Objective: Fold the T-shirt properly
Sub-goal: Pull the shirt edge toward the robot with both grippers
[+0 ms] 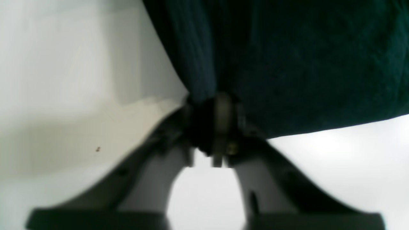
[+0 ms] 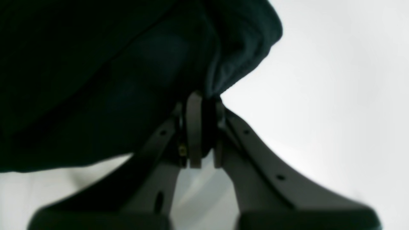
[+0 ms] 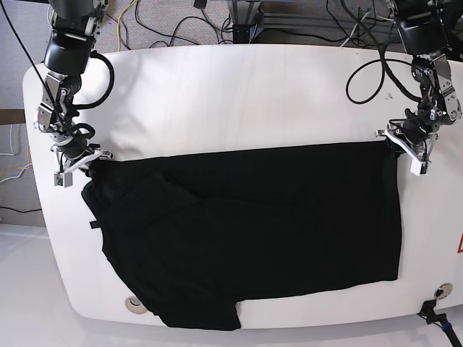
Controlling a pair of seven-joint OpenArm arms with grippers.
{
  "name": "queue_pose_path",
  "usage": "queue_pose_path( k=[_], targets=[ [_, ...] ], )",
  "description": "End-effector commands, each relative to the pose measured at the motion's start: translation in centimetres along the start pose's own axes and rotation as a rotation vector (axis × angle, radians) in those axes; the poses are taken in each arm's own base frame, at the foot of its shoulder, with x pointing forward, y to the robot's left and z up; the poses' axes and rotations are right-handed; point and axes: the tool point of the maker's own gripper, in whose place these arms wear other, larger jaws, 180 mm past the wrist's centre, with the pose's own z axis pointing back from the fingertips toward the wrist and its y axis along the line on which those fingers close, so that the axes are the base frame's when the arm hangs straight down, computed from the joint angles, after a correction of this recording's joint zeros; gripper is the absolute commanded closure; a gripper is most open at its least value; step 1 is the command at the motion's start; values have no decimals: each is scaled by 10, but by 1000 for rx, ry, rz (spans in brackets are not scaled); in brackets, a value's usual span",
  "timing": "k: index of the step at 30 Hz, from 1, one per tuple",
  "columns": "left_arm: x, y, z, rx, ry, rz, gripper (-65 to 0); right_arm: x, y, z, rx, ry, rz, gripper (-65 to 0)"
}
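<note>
The black T-shirt (image 3: 246,231) lies spread on the white table (image 3: 239,101), plain side up; no print shows. Its far edge is pulled straight between the two grippers. My left gripper (image 3: 394,147) is at the base view's right, shut on the shirt's far right corner; the left wrist view shows dark cloth (image 1: 287,64) pinched between its fingers (image 1: 220,118). My right gripper (image 3: 92,165) is at the base view's left, shut on the far left corner; the right wrist view shows cloth (image 2: 96,80) bunched between its fingers (image 2: 195,127). The shirt's near left part is wrinkled and hangs over the table's front edge.
Cables (image 3: 181,25) run on the floor behind the table. A round hole (image 3: 134,304) sits near the table's front left edge and a black cable end (image 3: 434,314) at its front right corner. Bare white tabletop lies behind the shirt.
</note>
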Motion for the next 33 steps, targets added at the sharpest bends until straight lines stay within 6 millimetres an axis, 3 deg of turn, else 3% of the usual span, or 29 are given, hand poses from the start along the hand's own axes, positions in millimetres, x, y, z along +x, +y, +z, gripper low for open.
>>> queue_pose_path(
  k=[1, 4, 6, 13, 20, 29, 33],
  targets=[
    [9, 6, 4, 13, -5, -23, 0, 2, 5, 3, 20, 30, 49, 0],
    [10, 4, 7, 13, -11, -38, 0, -1, 12, 12, 39, 42, 98, 0],
    [0, 0, 14, 14, 2, -62, 0, -2, 18, 20, 46, 47, 131, 0],
    [-40, -11, 55, 27, 53, -165, 0, -46, 38, 68, 64, 134, 259, 0],
    [-71, 5, 102, 91, 122, -221, 0, -80, 14, 131, -36, 157, 244, 0],
    [-87, 10, 122, 99, 186, -280, 0, -123, 28, 179, -21, 254, 273, 0],
    [-105, 1, 129, 32, 238, -325, 0, -126, 24, 195, -67, 244, 246, 0]
  ],
)
